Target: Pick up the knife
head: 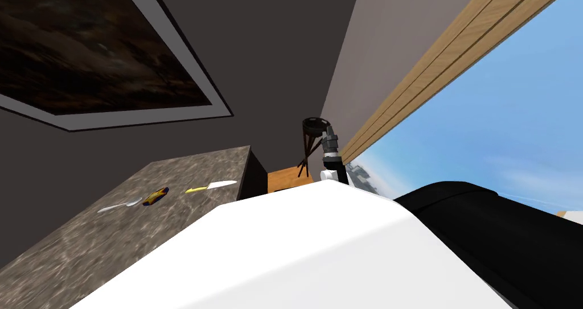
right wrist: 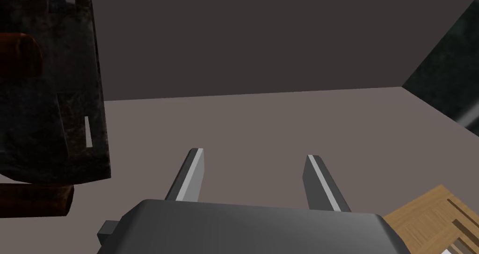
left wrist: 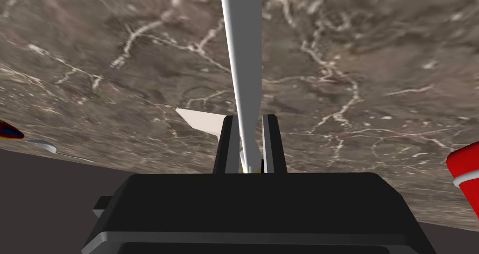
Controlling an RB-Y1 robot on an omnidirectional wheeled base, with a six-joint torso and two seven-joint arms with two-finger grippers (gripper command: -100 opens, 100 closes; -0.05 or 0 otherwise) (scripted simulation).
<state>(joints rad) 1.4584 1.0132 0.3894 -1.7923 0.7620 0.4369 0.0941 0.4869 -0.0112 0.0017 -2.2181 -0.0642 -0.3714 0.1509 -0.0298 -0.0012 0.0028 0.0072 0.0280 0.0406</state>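
1. This is a home, a dining or living room by its furnishings.
2. A large framed picture (head: 85, 44) hangs on a dark wall (head: 267, 49).
3. A wide window (head: 501, 112) in a light wooden frame (head: 421, 89) shows blue sky.
4. A marbled brown tabletop (head: 85, 237) carries a spoon (head: 116, 206), with a yellow-handled knife (head: 212, 186) near it.
5. A red container (left wrist: 463, 176) with a white band sits at the tabletop's edge.
6. A dark three-legged stand (head: 312, 135) stands on a wooden floor (head: 287, 180) in the corner.
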